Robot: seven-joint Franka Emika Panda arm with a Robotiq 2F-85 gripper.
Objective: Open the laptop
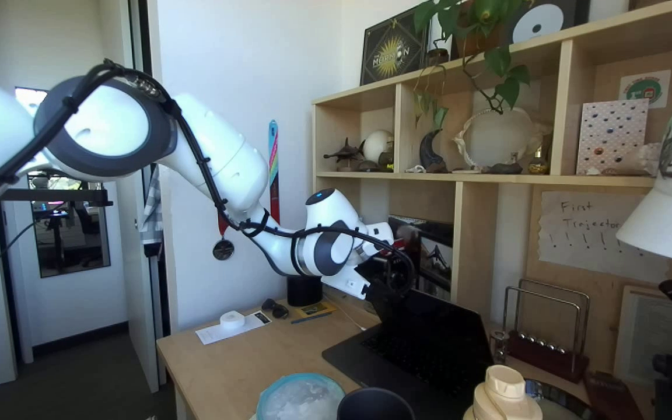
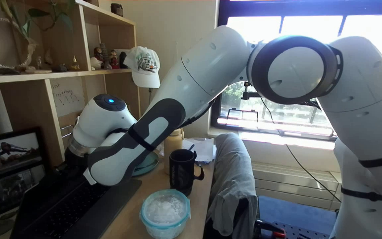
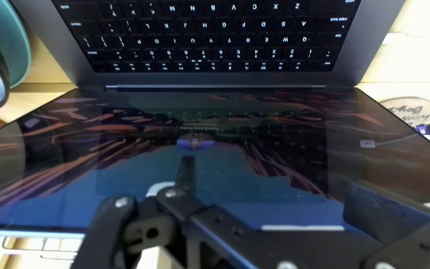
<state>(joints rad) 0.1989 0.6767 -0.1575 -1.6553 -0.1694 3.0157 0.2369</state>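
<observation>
The laptop point(image 1: 371, 359) is dark grey and stands open on the desk, its lid point(image 1: 447, 324) tilted back past upright. In an exterior view, the laptop point(image 2: 118, 202) shows its palm rest and dark keyboard at the lower left. In the wrist view, the keyboard point(image 3: 203, 41) is at the top and the glossy, reflecting screen point(image 3: 215, 168) fills the middle. My gripper point(image 3: 271, 186) is open, its fingers spread in front of the screen near the lid's top edge. Whether they touch it I cannot tell. In an exterior view, the gripper point(image 1: 391, 286) is by the lid's upper corner, dark against it.
A blue-lidded container point(image 2: 166, 212), a black mug point(image 2: 181, 171) and a cream bottle point(image 2: 172, 146) stand beside the laptop. A Newton's cradle point(image 1: 549, 344), a shelf point(image 1: 382, 175) and framed pictures point(image 2: 10, 159) are close behind the lid. A white roll point(image 1: 232, 319) lies on the desk.
</observation>
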